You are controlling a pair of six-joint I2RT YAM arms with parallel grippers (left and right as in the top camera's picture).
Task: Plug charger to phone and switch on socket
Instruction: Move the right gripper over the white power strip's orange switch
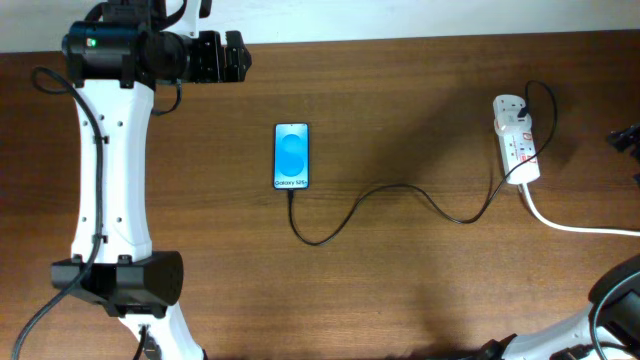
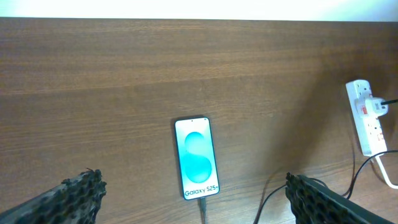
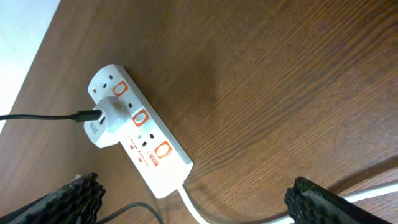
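Just charger [image 1: 400,186] between phone [image 1: 291,156] and socket [image 1: 516,140], white adapter [image 3: 109,118] on it; left claw [image 2: 193,179], right claw [image 3: 194,182] spread.

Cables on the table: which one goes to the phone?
The thin black cable: it snakes from the power strip to the phone's bottom edge. The thick white cord runs off to the right instead.

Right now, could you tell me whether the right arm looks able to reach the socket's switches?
Probably yes: the right claw hangs open facing the socket, nothing lying between them, though the white adapter plugged into it crowds the middle switch.
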